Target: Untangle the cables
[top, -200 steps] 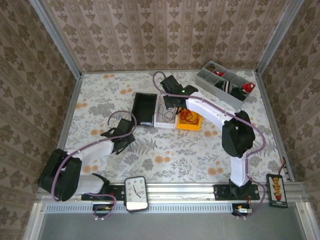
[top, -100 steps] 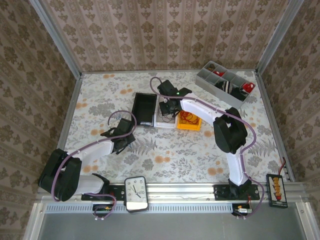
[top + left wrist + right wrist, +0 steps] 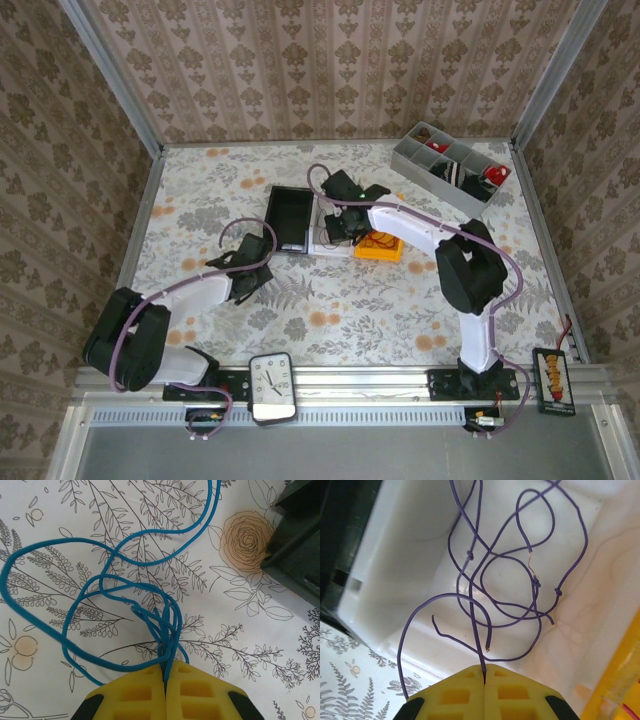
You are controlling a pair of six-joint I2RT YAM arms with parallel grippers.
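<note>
A blue cable point(image 3: 169, 630) lies in loose loops on the floral tablecloth. My left gripper point(image 3: 165, 667) is shut on a bunch of its strands and shows from above at the left of the table point(image 3: 245, 272). A thin dark purplish-grey cable point(image 3: 470, 555) with small knots sprawls in a white tray point(image 3: 410, 545). My right gripper point(image 3: 484, 667) is shut on one strand of it, and in the top view it point(image 3: 340, 222) hangs over that white tray point(image 3: 326, 243). A red cable point(image 3: 378, 238) sits in the yellow tray point(image 3: 392, 252).
A black tray point(image 3: 290, 220) stands left of the white one, and its corner point(image 3: 300, 555) is near the blue loops. A grey divided box point(image 3: 450, 170) is at the back right. A clock point(image 3: 272, 385) and a small device point(image 3: 553, 380) rest on the front rail.
The right arm has shifted its elbow left and back again, with its gripper staying over the white tray. The left gripper has stayed about where it was.
</note>
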